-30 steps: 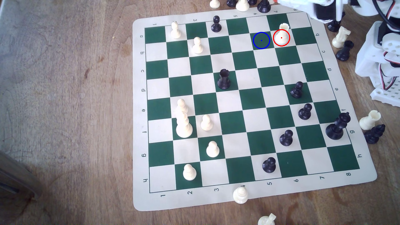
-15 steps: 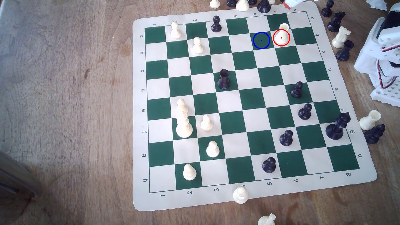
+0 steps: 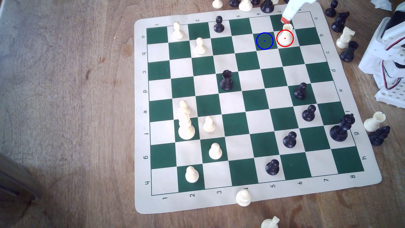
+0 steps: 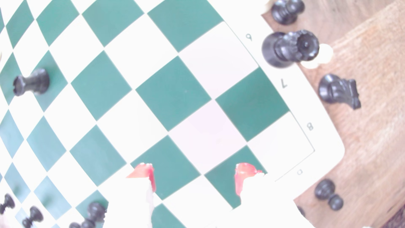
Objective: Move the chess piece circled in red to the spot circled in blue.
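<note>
Jaws (image 4: 194, 175) stand spread apart in your wrist view, the two red-tipped fingers (image 4: 144, 173) with bare board squares between them and nothing held. In the exterior view you see one white, red-tipped finger (image 3: 285, 20) reaching down from the top edge, its tip just beyond the notched top of the cream rook (image 3: 286, 35); whether it touches the piece you cannot tell.

The rook stands upright on the cream square ringed in red, in the board's far rows toward the exterior view's right. The dark green square ringed in blue (image 3: 264, 41) lies just beside it, on the exterior view's left, and carries no piece.

Near the middle of the chess mat (image 3: 140, 109) you have a black rook (image 3: 226, 80) upright on a green square, well apart from the cream one. Captured pieces stand on the wooden worktop (image 3: 65, 109) past the mat's far and right edges, among them a black knight (image 4: 338, 92).
</note>
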`<action>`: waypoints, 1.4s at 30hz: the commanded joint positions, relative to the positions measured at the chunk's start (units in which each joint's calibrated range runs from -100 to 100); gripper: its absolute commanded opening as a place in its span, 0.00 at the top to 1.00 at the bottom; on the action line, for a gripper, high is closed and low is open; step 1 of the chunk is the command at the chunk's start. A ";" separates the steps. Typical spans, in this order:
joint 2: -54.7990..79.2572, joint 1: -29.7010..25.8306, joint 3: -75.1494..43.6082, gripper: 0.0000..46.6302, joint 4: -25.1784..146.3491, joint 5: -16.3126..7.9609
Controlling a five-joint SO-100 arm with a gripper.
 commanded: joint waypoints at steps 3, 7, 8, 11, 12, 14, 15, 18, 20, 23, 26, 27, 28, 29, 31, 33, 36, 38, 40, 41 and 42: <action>1.71 -1.08 3.25 0.56 -5.34 0.05; 4.09 -1.23 4.06 0.56 -7.55 -0.05; 4.60 -1.16 4.34 0.56 -8.29 0.00; 6.04 -0.61 5.42 0.56 -10.58 0.34; 6.30 -0.45 5.70 0.56 -11.07 0.49; 7.40 0.17 6.33 0.56 -12.05 0.88; 7.74 0.56 6.87 0.56 -12.71 1.03; 7.83 0.96 7.60 0.57 -13.28 1.27; 7.83 0.96 7.78 0.57 -13.28 1.32; 7.83 0.56 7.96 0.57 -13.36 1.12; 7.91 0.10 8.51 0.58 -13.77 1.03; 8.08 0.02 8.60 0.58 -13.86 0.98; 8.25 -0.06 8.78 0.58 -14.10 0.98; 8.50 -0.14 8.96 0.58 -14.35 0.93; 8.67 -0.06 9.87 0.58 -15.99 0.88; 8.67 0.10 10.05 0.58 -16.64 0.88; 8.76 0.41 9.96 0.59 -17.13 1.03; 8.76 0.49 9.87 0.61 -17.21 1.07; 9.01 0.41 9.96 0.65 -17.21 1.07; 9.10 0.41 10.05 0.66 -17.21 1.07; 9.18 0.25 10.05 0.67 -17.13 1.12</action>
